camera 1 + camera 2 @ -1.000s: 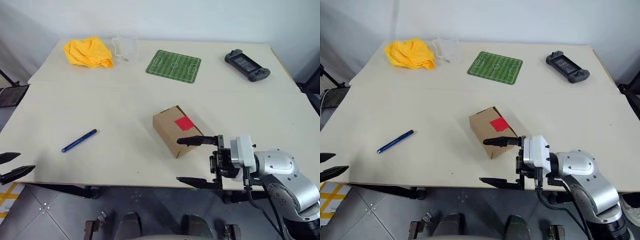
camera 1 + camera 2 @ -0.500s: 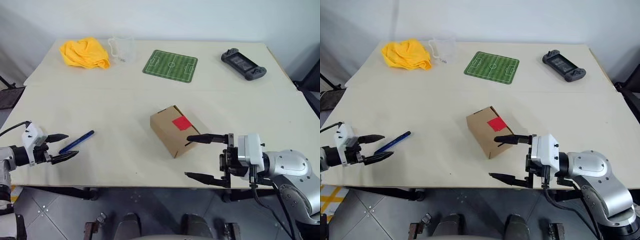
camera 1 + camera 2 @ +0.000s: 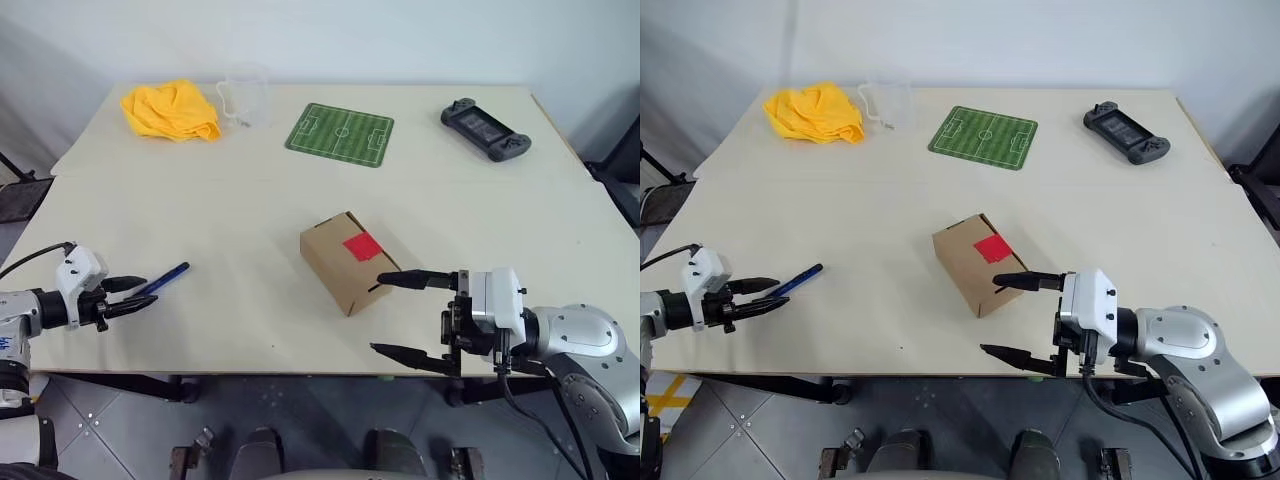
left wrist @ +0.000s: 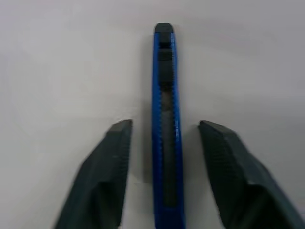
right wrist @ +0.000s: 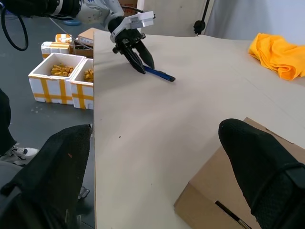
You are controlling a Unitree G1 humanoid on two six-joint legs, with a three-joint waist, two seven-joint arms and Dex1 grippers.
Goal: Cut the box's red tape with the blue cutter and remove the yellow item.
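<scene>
The left hand (image 3: 128, 297) sat at the tabletop's (image 3: 240, 215) near left edge, its fingers (image 4: 107, 167) apart on either side of the blue cutter (image 4: 166, 129), not yet touching it. The box (image 3: 348, 259) with the red tape (image 3: 361, 246) lay mid-tabletop, just beside the right hand (image 3: 405, 315), whose fingers stood wide apart, holding nothing. A yellow cloth (image 3: 170, 109), green mat (image 3: 340, 133) and game controller (image 3: 484, 129) lay along the far side, before a pale wall (image 3: 400, 35).

Cream table (image 3: 250, 190): box (image 3: 345, 260), blue cutter (image 3: 165, 279), yellow cloth (image 3: 172, 108), green mat (image 3: 340, 132), controller (image 3: 485, 128).
</scene>
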